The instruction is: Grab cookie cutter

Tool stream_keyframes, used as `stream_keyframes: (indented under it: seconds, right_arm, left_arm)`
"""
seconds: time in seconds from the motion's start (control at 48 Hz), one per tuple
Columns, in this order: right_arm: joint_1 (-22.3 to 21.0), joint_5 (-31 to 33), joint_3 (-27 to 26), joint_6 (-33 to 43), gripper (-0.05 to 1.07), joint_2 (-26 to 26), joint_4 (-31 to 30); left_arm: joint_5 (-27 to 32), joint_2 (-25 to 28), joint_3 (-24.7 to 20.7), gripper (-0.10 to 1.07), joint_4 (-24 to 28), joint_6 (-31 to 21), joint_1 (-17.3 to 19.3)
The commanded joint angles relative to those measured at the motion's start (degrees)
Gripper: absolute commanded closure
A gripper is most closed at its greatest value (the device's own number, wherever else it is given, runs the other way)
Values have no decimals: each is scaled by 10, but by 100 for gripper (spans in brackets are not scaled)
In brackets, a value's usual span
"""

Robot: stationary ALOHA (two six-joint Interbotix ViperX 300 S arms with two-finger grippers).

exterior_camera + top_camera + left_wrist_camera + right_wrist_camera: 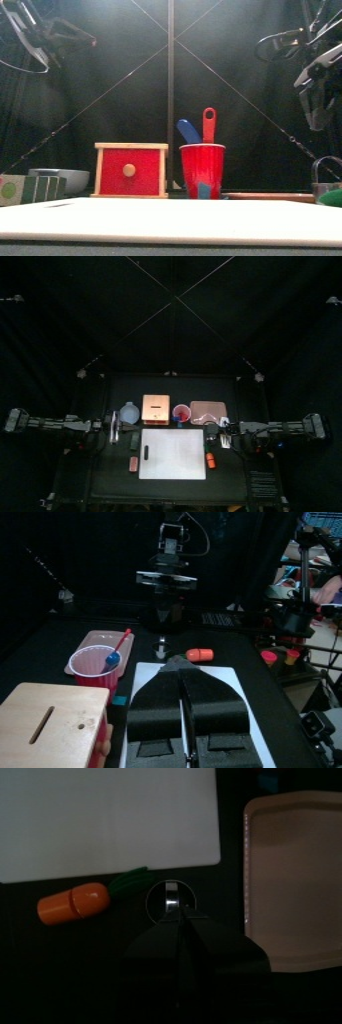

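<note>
Hovering over the cookie cutter, the right gripper pointed down, apparently lining up a grab; whether it was released or clenched I could not tell. The cutter lay between the white board and the tray, beside the toy carrot. The left gripper sat clenched and empty.

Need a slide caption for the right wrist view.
Right gripper over a metal ring, between toy carrot and tray.

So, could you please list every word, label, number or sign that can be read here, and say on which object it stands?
None: no readable text in any view.
The red cup, the wooden box, the white board and the beige tray show plain faces.
The small green item at the front view's edge is too blurred to tell.
</note>
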Motion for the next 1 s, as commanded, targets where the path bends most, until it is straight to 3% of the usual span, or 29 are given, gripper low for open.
stream_keyframes:
  seconds: [0.0,0.979]
  right_arm:
    - [3,-12,3,0,39,9,0]
    - [11,-50,19,-7,25,66,11]
  left_arm:
    - [-8,2,-17,91,-2,1,5]
    - [-27,2,-13,91,-28,0,14]
